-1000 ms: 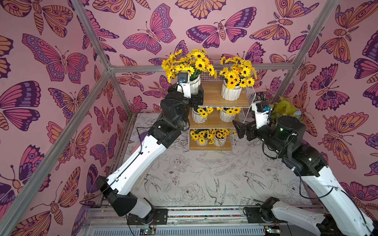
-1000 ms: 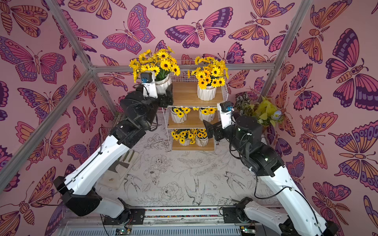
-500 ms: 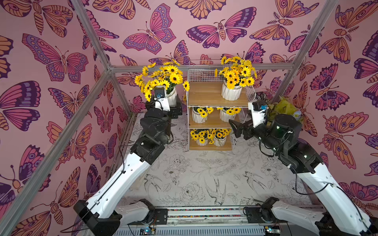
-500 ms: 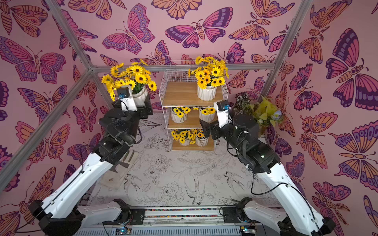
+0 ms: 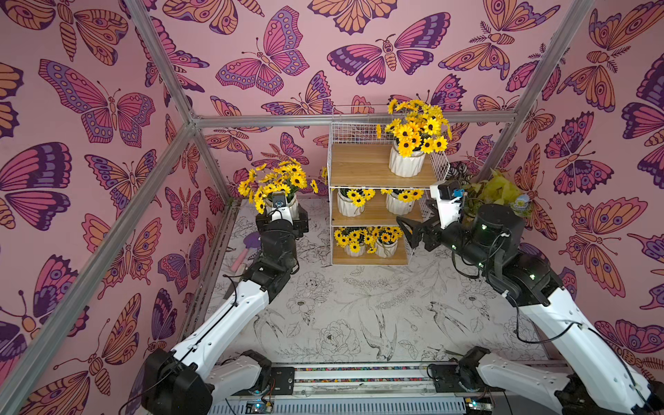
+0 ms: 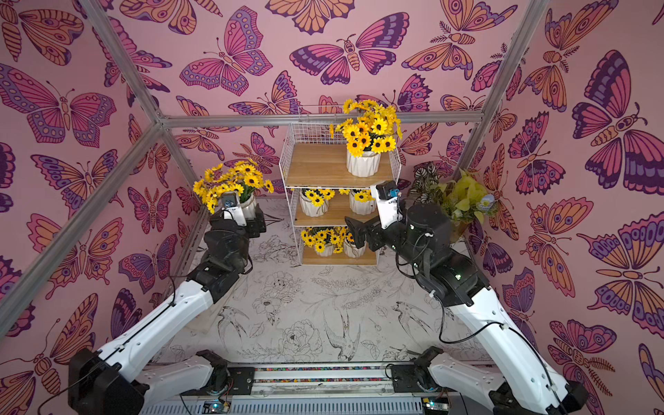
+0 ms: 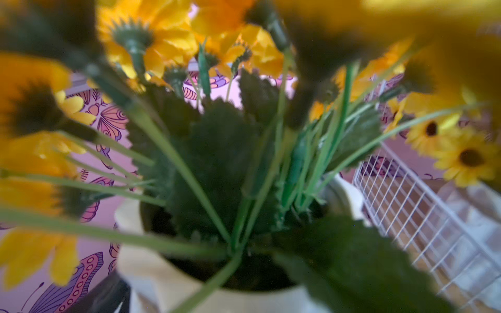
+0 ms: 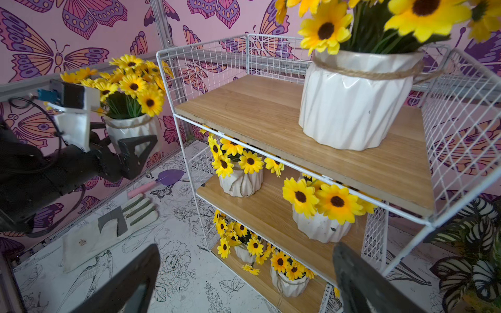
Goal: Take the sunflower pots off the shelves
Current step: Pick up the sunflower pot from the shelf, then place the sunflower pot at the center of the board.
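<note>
My left gripper (image 5: 285,218) is shut on a sunflower pot (image 8: 132,129), white and ribbed, held left of the shelves (image 5: 363,166) near the back-left corner. Its yellow blooms (image 5: 276,181) fill the left wrist view above the pot's rim (image 7: 151,271). One sunflower pot (image 5: 406,163) stands on the top board. Two sit on the middle board (image 5: 347,207) (image 5: 398,205) and two on the bottom (image 5: 354,248) (image 5: 386,248). My right gripper (image 5: 409,230) is open and empty, in front of the rack's right side at middle-board height.
A leafy yellow-green plant (image 5: 501,188) stands right of the rack behind my right arm. A purple trowel with a pink handle (image 8: 162,180) and a white glove (image 8: 108,233) lie on the floor by the left wall. Patterned walls close in on three sides.
My left arm has carried its sunflower pot off the top board, leftward and down toward the back-left corner. My right gripper has edged a little closer to the rack.
</note>
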Controlling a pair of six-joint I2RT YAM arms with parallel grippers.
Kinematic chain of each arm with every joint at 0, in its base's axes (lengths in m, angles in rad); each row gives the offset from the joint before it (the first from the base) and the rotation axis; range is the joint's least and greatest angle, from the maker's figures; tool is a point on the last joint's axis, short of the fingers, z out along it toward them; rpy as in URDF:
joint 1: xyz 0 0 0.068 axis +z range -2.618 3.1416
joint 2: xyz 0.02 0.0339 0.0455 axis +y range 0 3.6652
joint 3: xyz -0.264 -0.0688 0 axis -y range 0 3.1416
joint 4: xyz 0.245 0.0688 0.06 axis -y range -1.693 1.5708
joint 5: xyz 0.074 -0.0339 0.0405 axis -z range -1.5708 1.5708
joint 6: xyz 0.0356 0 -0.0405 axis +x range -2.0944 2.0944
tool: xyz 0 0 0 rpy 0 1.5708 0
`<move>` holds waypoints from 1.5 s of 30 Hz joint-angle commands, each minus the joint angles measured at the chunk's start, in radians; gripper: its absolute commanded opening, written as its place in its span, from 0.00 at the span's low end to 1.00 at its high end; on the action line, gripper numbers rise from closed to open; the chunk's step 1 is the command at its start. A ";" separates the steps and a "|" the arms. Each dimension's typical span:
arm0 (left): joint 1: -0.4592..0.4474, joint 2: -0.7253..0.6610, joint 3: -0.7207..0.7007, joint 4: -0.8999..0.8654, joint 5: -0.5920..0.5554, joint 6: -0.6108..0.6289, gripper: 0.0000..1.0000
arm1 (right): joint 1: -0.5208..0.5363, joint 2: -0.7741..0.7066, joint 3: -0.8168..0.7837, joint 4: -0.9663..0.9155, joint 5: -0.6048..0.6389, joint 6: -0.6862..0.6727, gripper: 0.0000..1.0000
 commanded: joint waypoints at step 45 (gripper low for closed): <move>-0.088 0.318 -0.454 0.455 -0.072 -0.342 0.62 | 0.069 -0.055 -0.198 0.125 -0.013 0.053 0.99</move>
